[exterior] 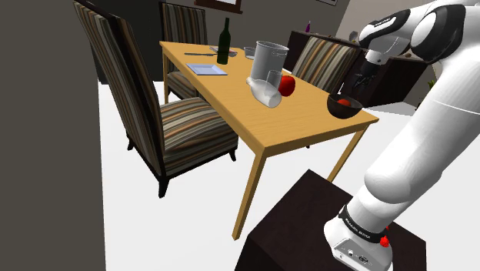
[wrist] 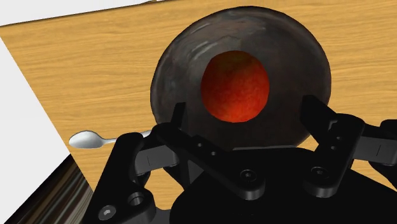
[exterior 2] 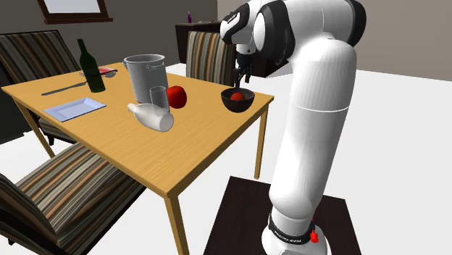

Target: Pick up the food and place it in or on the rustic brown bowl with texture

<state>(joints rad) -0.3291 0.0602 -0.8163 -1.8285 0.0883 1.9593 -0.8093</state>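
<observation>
A dark, rough-looking bowl point(wrist: 191, 57) stands near the table corner closest to the arm, also seen as bowl point(exterior: 345, 108) and bowl point(exterior 2: 236, 103). A red-orange round fruit point(wrist: 235, 86) lies inside it, the same fruit point(exterior 2: 237, 95) and fruit point(exterior: 343, 101). My gripper point(wrist: 247, 118) hangs just above the bowl, open, its fingers point(wrist: 315, 111) spread wider than the fruit and not touching it. From outside, the gripper point(exterior 2: 242, 78) and gripper point(exterior: 356, 85) point down at the bowl. A second red fruit point(exterior 2: 176, 96) rests on the table by a glass.
On the wooden table point(exterior 2: 145, 148) are a metal pot point(exterior 2: 145, 72), a glass point(exterior 2: 158, 98), a white bottle lying down point(exterior 2: 151, 116), a dark wine bottle point(exterior 2: 90, 65), a plate point(exterior 2: 74, 109) and a spoon point(wrist: 86, 139). Striped chairs point(exterior: 165, 115) surround it.
</observation>
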